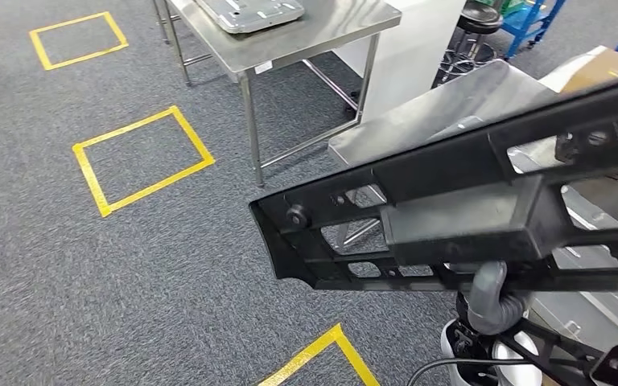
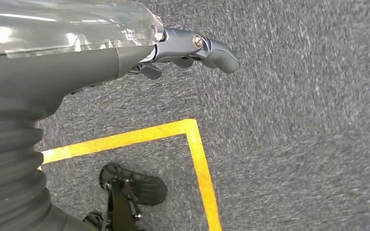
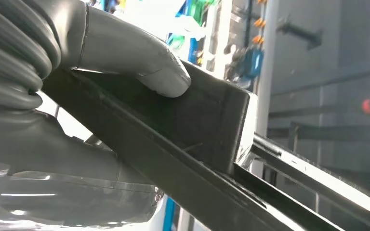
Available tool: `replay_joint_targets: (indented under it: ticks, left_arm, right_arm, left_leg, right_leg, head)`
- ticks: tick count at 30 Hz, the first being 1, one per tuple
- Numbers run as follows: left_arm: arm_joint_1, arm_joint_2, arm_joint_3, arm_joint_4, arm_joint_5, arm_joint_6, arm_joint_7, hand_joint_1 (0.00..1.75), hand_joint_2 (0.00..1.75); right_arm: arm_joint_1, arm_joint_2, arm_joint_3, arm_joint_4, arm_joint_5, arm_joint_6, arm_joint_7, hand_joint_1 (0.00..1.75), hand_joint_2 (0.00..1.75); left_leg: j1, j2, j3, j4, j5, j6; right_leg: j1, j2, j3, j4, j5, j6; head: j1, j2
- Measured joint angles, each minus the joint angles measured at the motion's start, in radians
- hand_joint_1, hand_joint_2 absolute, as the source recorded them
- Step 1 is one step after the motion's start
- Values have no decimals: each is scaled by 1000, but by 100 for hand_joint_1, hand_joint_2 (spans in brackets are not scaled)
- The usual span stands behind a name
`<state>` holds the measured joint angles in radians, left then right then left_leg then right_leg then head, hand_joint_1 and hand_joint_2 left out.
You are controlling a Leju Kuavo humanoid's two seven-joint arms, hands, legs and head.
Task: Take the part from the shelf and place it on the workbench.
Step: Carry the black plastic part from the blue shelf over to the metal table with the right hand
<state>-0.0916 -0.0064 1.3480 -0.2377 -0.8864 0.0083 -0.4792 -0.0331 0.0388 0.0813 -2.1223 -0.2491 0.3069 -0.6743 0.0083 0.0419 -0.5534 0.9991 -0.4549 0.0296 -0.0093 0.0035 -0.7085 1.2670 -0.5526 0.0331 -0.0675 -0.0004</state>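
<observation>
A long black ribbed plastic part [image 1: 451,217] with cut-outs stretches across the right of the head view, tilted, its far end over the carpet. My right hand [image 1: 489,301] grips it from beneath. In the right wrist view the thumb of the right hand [image 3: 125,53] presses on the part's flat face [image 3: 197,125]. The steel workbench [image 1: 346,28] stands ahead at the top centre, apart from the part, with a grey metal piece [image 1: 249,12] lying on it. My left hand [image 2: 183,48] hangs over the carpet, holding nothing, fingers apart.
Yellow tape squares mark the grey carpet [image 1: 141,161], [image 1: 79,39], [image 1: 322,354]. A second steel surface [image 1: 451,104] lies right behind the part. A white panel [image 1: 410,48], a black stool [image 1: 479,20] and a blue rack [image 1: 531,20] stand at the back right.
</observation>
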Motion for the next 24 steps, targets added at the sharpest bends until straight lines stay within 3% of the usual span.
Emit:
replay_joint_targets:
  ticks: [2,4,5,7,8,10,12,13,14,15,17,19,21,23,24]
  left_arm:
    - [-1,-2,0,0,3,0,1,0,175]
    - [-2,-4,0,0,4,0,1,0,175]
    - [-1,-4,0,0,4,0,1,0,175]
    - [-1,-4,0,0,4,0,2,0,175]
    - [-2,-5,0,0,4,0,2,0,175]
    - [-4,-5,0,0,4,0,2,0,175]
    - [0,-5,0,0,4,-1,2,0,175]
    - [3,-5,0,0,4,-2,2,0,175]
    - [5,-5,0,1,4,-4,2,0,175]
    - [6,-6,0,1,4,-6,2,0,175]
    - [5,-7,0,1,4,-8,0,0,175]
    - [3,-8,1,1,5,-9,-2,0,175]
    - [4,-9,1,1,6,-8,-4,0,175]
    - [3,-11,2,1,7,-7,-4,0,175]
    - [1,-12,2,1,7,-7,-4,0,175]
  right_arm:
    - [-30,-20,28,5,-3,-17,10,175,175]
    - [-50,-32,48,7,-4,-21,15,175,175]
    - [-56,-35,56,7,-4,-21,16,175,175]
    - [-64,-42,68,8,-5,-21,17,175,175]
    - [-66,-45,72,8,-5,-22,17,175,175]
    - [-73,-48,79,9,-5,-21,17,175,175]
    - [-82,-49,86,12,-5,-21,22,175,175]
    - [-86,-50,90,15,-6,-22,28,175,175]
    - [-91,-51,94,18,-6,-23,34,175,175]
    - [-97,-51,98,21,-6,-25,40,175,175]
    - [-112,-53,106,28,-6,-33,49,175,175]
    - [-129,-60,111,34,-10,-44,54,175,175]
    - [-143,-71,115,38,-18,-55,57,175,175]
    - [-152,-86,118,41,-26,-67,61,175,175]
    - [-155,-94,119,42,-29,-72,63,175,175]
  left_leg:
    - [0,19,4,2,-4,-5]
    - [-4,35,8,5,-10,-14]
    - [-6,42,9,6,-12,-19]
    - [-7,57,12,5,-15,-30]
    - [-5,55,13,9,-20,-36]
    - [-1,22,-5,59,-56,-45]
    - [1,-18,-66,189,-121,-50]
    - [2,-26,-99,256,-145,-52]
    - [2,-30,-122,298,-151,-53]
    - [2,-31,-127,301,-137,-52]
    - [4,-44,-86,195,-63,-48]
    - [7,-87,-33,67,-10,-43]
    - [6,-110,-16,24,-4,-36]
    - [7,-90,-15,19,1,-25]
    - [9,-80,-14,14,4,-18]
  right_leg:
    - [-3,-23,63,-119,64,-1]
    - [5,-53,119,-230,99,-13]
    - [9,-59,128,-252,101,-20]
    - [12,-40,125,-256,101,-34]
    - [10,-31,126,-259,103,-40]
    - [5,-14,129,-265,107,-52]
    - [4,4,130,-266,108,-59]
    - [5,16,129,-265,109,-60]
    - [6,29,130,-264,109,-60]
    - [6,41,130,-263,109,-60]
    - [5,66,132,-260,107,-58]
    - [7,90,128,-254,105,-50]
    - [4,111,119,-250,107,-38]
    - [1,119,114,-250,108,-25]
    - [3,103,109,-240,101,-20]
  head:
    - [0,0]
    - [0,0]
    - [0,0]
    - [0,0]
    - [0,0]
    - [0,0]
    - [0,0]
    - [0,0]
    - [0,0]
    - [0,0]
    - [0,0]
    - [0,0]
    - [0,0]
    - [0,0]
    - [0,0]
